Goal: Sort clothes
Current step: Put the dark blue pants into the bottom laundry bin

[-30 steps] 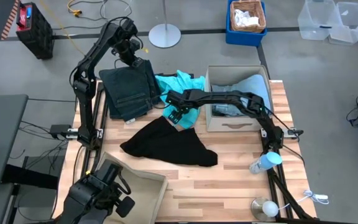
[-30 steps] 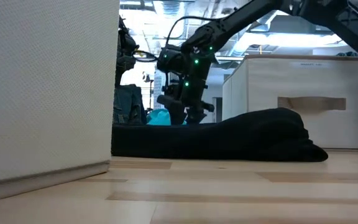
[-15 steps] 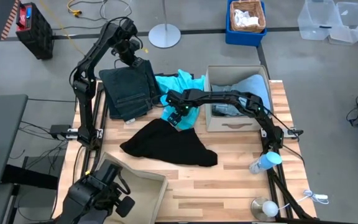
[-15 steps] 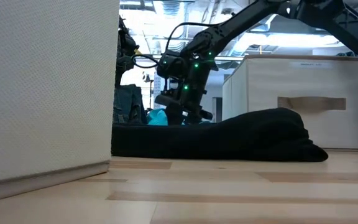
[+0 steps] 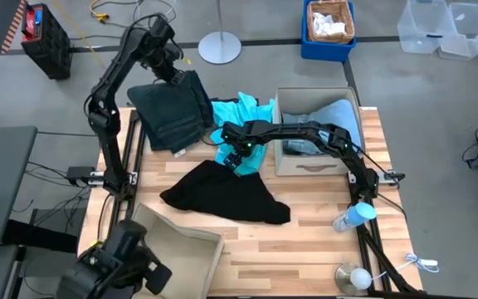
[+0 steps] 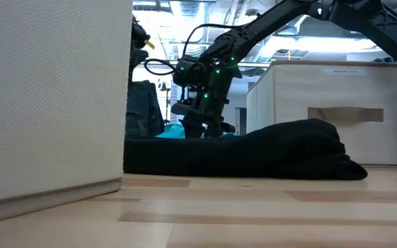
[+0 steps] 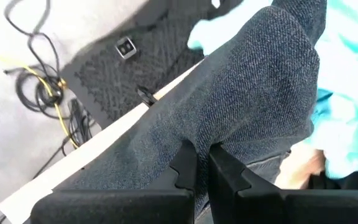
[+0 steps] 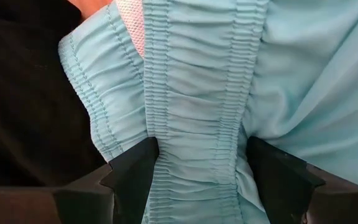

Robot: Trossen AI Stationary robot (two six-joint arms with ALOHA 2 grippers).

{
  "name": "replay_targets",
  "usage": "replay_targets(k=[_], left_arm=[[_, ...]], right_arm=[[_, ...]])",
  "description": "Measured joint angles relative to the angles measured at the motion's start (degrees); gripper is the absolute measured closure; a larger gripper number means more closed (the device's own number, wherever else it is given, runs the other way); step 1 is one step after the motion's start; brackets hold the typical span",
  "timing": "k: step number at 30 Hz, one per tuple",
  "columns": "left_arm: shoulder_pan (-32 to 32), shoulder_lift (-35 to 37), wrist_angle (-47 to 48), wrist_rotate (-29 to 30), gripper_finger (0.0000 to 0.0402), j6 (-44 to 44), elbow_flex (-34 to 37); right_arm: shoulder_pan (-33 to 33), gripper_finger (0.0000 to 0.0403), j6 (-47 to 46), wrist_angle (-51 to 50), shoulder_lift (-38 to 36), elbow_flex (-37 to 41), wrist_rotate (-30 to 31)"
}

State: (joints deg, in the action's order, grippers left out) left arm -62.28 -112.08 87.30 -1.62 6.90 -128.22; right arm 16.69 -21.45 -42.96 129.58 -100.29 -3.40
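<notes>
My left gripper is shut on the dark green garment at the table's far left and holds its far end up. My right gripper is open and low over the bright turquoise garment at the table's middle, its fingers on either side of the gathered waistband. The black garment lies spread on the table just near of it. The pale dusty-blue garment lies inside the beige bin at the right. My left gripper pinches a raised fold of the dark green garment between its two fingers. The far end is lifted; the rest hangs down to the table. My right gripper comes from above, with the turquoise waistband between its open fingers. The garment lies on the table.
A second beige bin stands at the near left; its wall fills the left of the low view. A plastic bottle lies at the near right. Crates and cables lie on the floor beyond the table.
My left gripper has risen almost straight up, drawing the dark green garment's far end up while its near part stays on the table. My right gripper has sunk a little onto the turquoise garment.
</notes>
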Motion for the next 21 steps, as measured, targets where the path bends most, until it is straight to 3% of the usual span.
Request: replay_targets(k=[11, 21], left_arm=[[0.5, 10.9, -5.1, 0.2, 0.0394, -3.7, 0.0], [4.7, 21.7, -7.9, 0.1, 0.0394, -4.2, 0.0]], right_arm=[[-0.1, 0.0127, -0.1, 0.1, 0.0, 0.0, 0.0], [-0.1, 0.0127, -0.1, 1.0, 0.0, 0.1, 0.1]])
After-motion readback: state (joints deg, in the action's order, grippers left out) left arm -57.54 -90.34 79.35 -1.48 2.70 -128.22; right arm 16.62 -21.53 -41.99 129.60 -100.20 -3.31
